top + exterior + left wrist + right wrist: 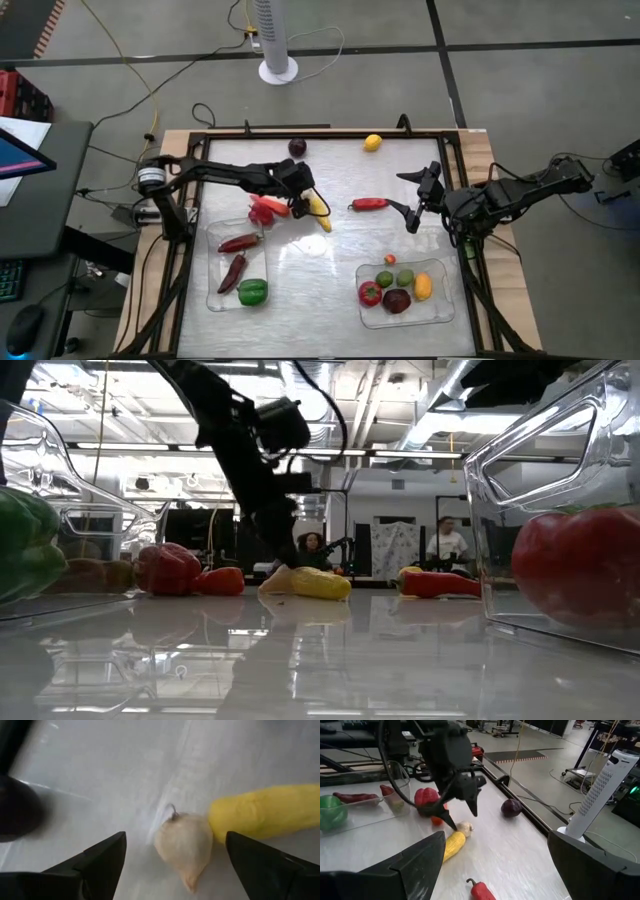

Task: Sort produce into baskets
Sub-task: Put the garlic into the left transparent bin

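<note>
Now over the table, left claw low above a pale garlic bulb, fingers apart and straddling it, clamped on nothing. Garlic touching the end of a yellow pepper; red pepper just left of both, at the far rim of the left tray. Right claw waiting at mid-right, spread wide and empty, near a lone red chili.

Already sorted: two dark-red chilies and a green pepper in the left tray; tomato, limes, lemon and a dark piece in the right tray. Loose yet: a purple onion and a lemon at the far edge, well apart from the rest.

Likely step: picking the garlic. To do it well:

- Centre on the bulb alone, not on the yellow pepper pressed against it; otherwise one finger lands on the pepper and shoves both.
- Go down till the tips nearly meet the table, then close across the bulb's widest part, away from the pointed end.
- Close gently; rounded, smooth shape apt to squirt out sideways.
- Lift straight up before swinging toward a tray, clearing the red pepper beside it.
- Release low inside the tray, not on its rim.
</note>
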Controlling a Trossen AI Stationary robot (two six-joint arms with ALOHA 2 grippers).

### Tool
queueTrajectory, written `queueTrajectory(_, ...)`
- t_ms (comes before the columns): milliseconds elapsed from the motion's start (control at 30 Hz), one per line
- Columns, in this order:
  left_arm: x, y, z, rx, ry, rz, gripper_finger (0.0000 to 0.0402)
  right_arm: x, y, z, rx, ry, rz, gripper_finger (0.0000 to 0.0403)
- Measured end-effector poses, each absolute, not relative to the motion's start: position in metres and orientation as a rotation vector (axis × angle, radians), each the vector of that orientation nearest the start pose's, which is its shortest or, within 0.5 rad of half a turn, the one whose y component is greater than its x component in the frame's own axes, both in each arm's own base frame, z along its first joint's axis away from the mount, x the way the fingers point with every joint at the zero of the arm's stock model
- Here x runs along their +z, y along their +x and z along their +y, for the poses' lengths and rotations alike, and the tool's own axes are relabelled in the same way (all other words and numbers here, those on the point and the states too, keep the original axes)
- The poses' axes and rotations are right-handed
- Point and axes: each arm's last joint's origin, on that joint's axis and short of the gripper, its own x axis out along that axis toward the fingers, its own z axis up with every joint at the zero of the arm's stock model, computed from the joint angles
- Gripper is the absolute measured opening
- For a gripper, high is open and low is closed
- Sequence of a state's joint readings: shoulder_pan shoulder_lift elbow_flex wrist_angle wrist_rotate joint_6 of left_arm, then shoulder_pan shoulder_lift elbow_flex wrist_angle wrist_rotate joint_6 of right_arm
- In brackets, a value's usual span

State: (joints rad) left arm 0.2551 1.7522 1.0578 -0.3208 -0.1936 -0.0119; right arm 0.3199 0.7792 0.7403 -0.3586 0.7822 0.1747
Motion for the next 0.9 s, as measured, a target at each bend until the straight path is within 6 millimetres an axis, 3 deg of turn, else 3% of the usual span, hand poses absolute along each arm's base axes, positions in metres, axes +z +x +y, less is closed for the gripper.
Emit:
queueTrajectory(200, 0.154, 0.337, 0.102, 0.441, -0.070, 1.031, 0.0329, 0.305, 0.159, 0.031, -0.483, -0.039, 0.299, 0.0379)
queueTrajectory(467, 0.155, 0.337, 0.102, 0.430, -0.058, 1.035, 0.0323, 0.305, 0.159, 0.031, -0.484, -0.044, 0.302, 0.0379)
queueTrajectory(900, 0.153, 0.335, 0.099, 0.333, -0.077, 1.064, 0.0202, 0.305, 0.159, 0.031, -0.484, -0.043, 0.302, 0.0379)
